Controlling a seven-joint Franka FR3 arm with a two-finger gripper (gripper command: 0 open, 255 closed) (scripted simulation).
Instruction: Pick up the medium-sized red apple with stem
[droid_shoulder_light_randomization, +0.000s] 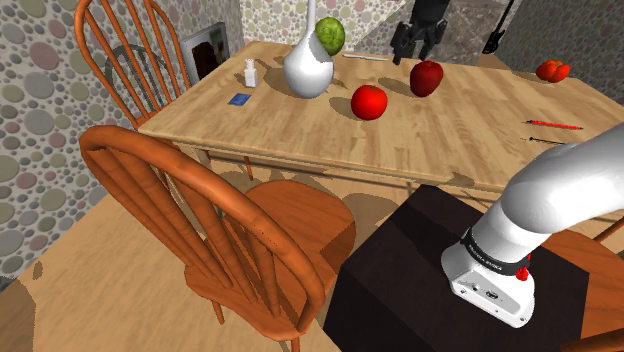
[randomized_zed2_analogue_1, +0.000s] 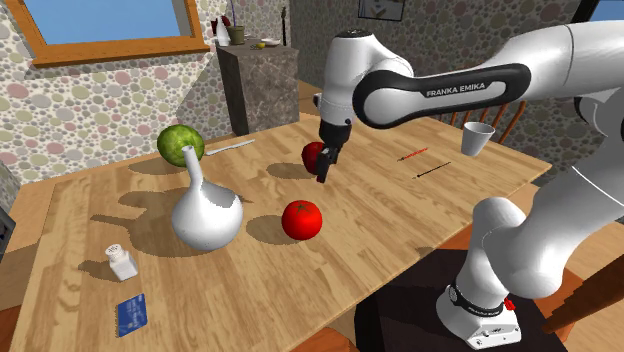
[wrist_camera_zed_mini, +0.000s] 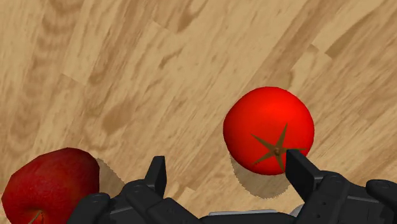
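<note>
A dark red apple (droid_shoulder_light_randomization: 427, 77) with a stem sits on the wooden table (droid_shoulder_light_randomization: 300, 130), far from the stand. In the second exterior view my black gripper (randomized_zed2_analogue_1: 325, 172) hangs just in front of this apple (randomized_zed2_analogue_1: 312, 153), above the tabletop. The wrist view shows the gripper (wrist_camera_zed_mini: 228, 175) open with bare wood between its fingers. There the dark red apple (wrist_camera_zed_mini: 48, 188) lies outside one finger (wrist_camera_zed_mini: 157, 175). A bright red round fruit (wrist_camera_zed_mini: 269, 127) with a star-shaped calyx lies just ahead of the other finger. That bright fruit (droid_shoulder_light_randomization: 369, 101) rests nearer the stand than the apple.
A white long-necked vase (droid_shoulder_light_randomization: 308, 65) stands beside a green round fruit (droid_shoulder_light_randomization: 330, 35). A small white bottle (droid_shoulder_light_randomization: 249, 72) and a blue card (droid_shoulder_light_randomization: 238, 98) lie beyond it. Pens (droid_shoulder_light_randomization: 553, 124), an orange-red fruit (droid_shoulder_light_randomization: 552, 70) and a white cup (randomized_zed2_analogue_1: 477, 138) occupy the other end. Wooden chairs (droid_shoulder_light_randomization: 200, 220) line the near edge.
</note>
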